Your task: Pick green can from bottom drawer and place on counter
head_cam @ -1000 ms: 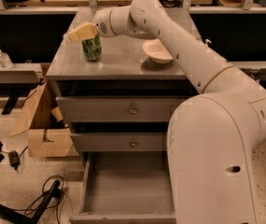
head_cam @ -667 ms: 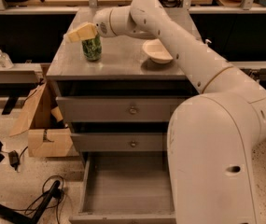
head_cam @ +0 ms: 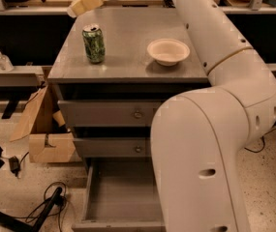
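The green can [head_cam: 94,43] stands upright on the counter [head_cam: 128,33], near its left edge, with nothing holding it. My gripper [head_cam: 84,3], with cream fingers, hangs above the can and slightly to its left, clear of it, open and empty. The bottom drawer [head_cam: 118,197] is pulled out below; the part of its grey floor that I can see is bare. My large white arm covers the drawer's right side.
A cream bowl [head_cam: 168,50] sits on the counter to the right of the can. Two knobbed drawers [head_cam: 108,112] are shut. A cardboard box [head_cam: 45,134] and cables [head_cam: 45,202] lie on the floor at the left. Wooden benches run along the back.
My gripper has risen up and away from the green can. The can stays standing on the counter.
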Controlling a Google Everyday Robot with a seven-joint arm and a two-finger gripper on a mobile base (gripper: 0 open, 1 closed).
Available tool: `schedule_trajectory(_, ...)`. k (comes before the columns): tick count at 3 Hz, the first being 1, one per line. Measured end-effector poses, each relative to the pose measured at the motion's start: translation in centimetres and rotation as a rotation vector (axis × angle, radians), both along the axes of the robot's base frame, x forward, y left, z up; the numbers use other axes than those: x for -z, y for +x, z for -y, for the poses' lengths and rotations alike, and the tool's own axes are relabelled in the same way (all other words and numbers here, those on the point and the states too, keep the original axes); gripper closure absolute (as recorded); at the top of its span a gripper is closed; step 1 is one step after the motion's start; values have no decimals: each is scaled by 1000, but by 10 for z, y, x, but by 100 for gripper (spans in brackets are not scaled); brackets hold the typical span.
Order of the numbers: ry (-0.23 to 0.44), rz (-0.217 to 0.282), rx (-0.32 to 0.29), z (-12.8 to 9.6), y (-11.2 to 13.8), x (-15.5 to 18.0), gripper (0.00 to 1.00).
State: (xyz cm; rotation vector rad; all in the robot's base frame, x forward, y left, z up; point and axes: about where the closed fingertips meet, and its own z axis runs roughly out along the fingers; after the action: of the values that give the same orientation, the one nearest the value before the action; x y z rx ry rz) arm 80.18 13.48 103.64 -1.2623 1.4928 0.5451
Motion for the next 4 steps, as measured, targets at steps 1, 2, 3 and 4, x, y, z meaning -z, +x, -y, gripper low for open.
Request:
schedule_trajectory(1, -97, 48, 70, 56, -24, -53, 0)
schedule_trajectory(2, -155, 78, 205, 123, -57, -102, 0)
schedule_trajectory(3, -132, 159, 427, 204, -93, -156, 0)
schedule_trajectory(4, -65, 276, 636, 263, -152, -218, 0)
